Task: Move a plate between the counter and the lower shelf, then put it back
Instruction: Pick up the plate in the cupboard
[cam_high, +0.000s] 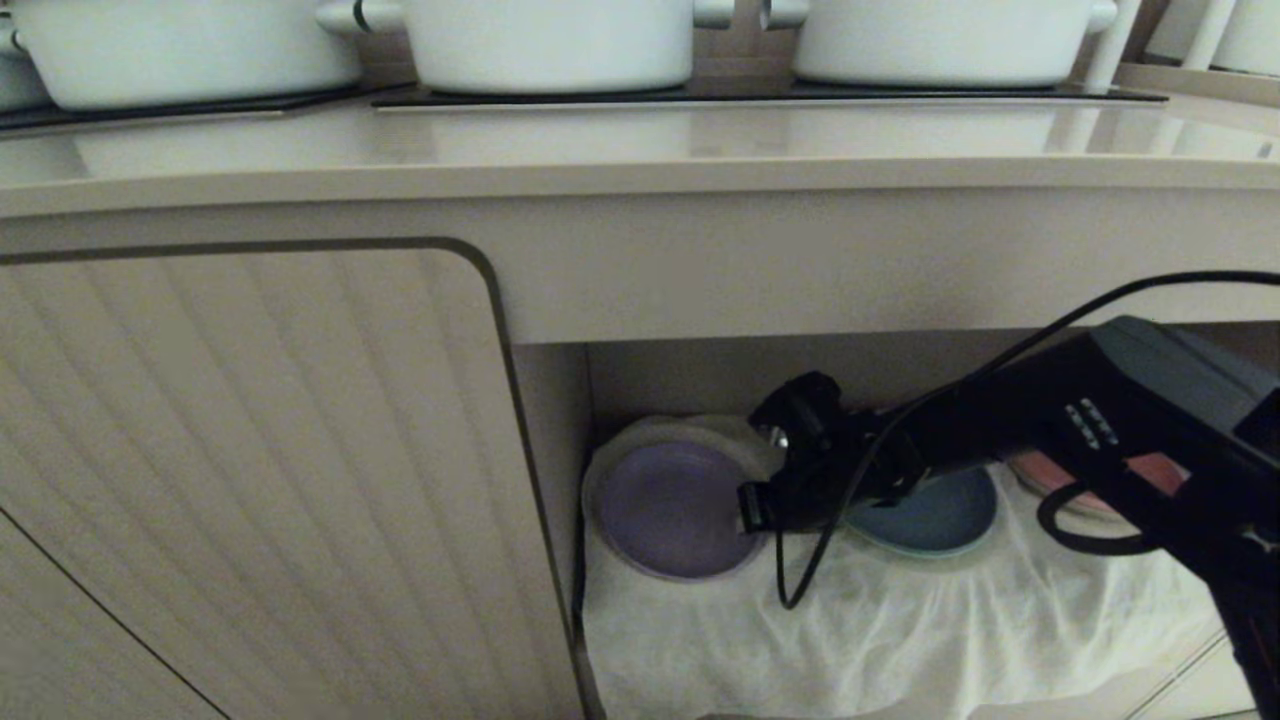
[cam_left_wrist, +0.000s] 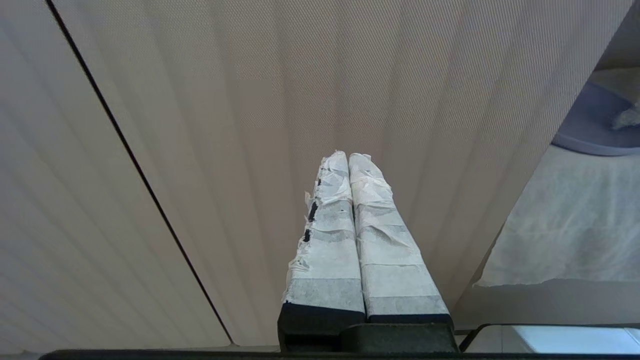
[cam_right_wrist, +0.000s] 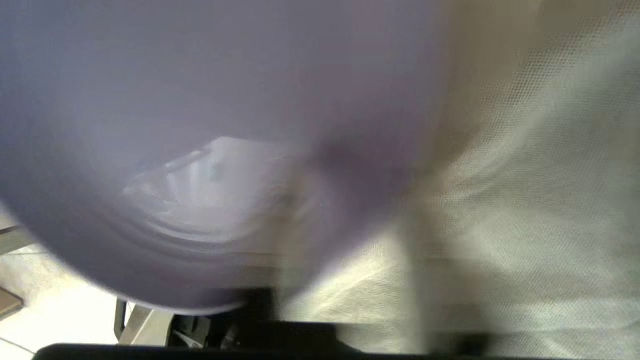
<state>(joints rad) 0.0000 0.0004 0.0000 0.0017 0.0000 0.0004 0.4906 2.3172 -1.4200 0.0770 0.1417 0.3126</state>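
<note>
Head view faces the lower shelf (cam_high: 900, 640); both wrist views share its cloth (cam_left_wrist: 560, 225).

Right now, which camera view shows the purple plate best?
The head view: the plate shows almost whole on the white cloth of the lower shelf, with the right gripper at its rim. The right wrist view shows only a close blur of it; the left wrist view shows just an edge.

Plate (cam_high: 668, 510) lavender; neighbouring plates blue (cam_high: 935, 518) and pink (cam_high: 1160, 470). Cloth (cam_high: 880, 630) off-white, wrinkled. Desk (cam_high: 640, 150) beige, glossy. Cabinet door (cam_high: 250, 480) beige, ribbed. Pots (cam_high: 550, 40) white.
</note>
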